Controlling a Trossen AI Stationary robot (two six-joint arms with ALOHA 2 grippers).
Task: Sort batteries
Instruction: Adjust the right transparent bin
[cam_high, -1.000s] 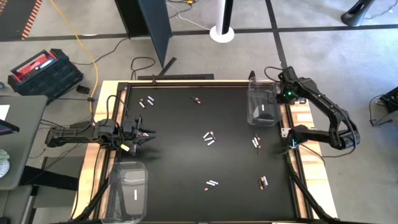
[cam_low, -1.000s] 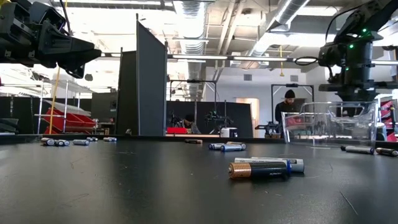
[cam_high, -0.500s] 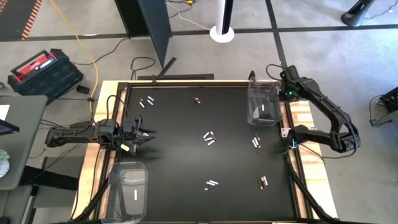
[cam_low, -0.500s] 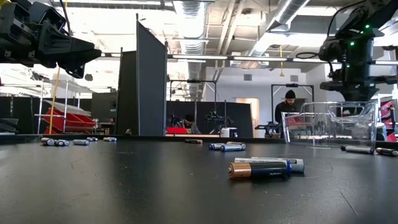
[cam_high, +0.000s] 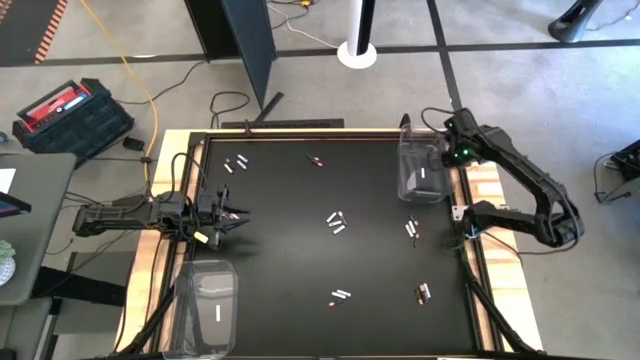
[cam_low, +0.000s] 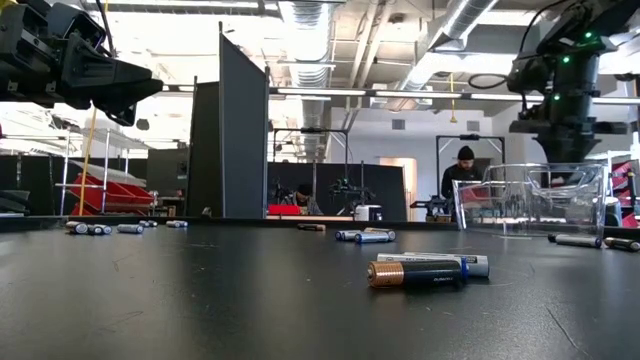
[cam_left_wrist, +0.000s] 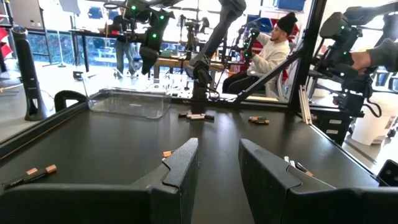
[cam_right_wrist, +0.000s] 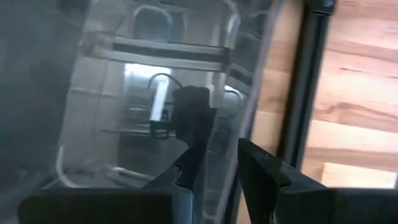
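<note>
A 2-armed robot works at sorting batteries (cam_high: 337, 223) scattered in small clusters across a black table (cam_high: 290, 250). The right gripper (cam_right_wrist: 217, 163) hangs over the rim of a clear plastic bin (cam_high: 422, 168) at the table's far right corner, its fingers parted by a narrow gap with nothing between them. 1 white cell (cam_right_wrist: 158, 103) lies on the bin's floor directly below, so the step in hand looks like the end of a drop-off, with the arm poised above its container.

The right arm (cam_high: 530, 190) reaches up from its base at the table's right edge and bends back over the bin, wrist pointed down. The left gripper (cam_left_wrist: 217, 168) waits at the table's left edge, held level above the surface and facing across it, fingers slightly apart and empty. A 2nd clear bin (cam_high: 206, 292) sits at the near left corner with 1 white cell inside.

Loose batteries remain near the far left corner (cam_high: 236, 162), at the centre, just below the right bin (cam_high: 412, 229) and along the near side (cam_high: 341, 295). In the low view, a copper-ended cell (cam_low: 415, 273) lies against a silver one.

The next move probably calls for lifting clear of the bin wall and swinging to the nearest pair, just below the right bin, then a fine pinch on 1 small, round cell that could roll.
</note>
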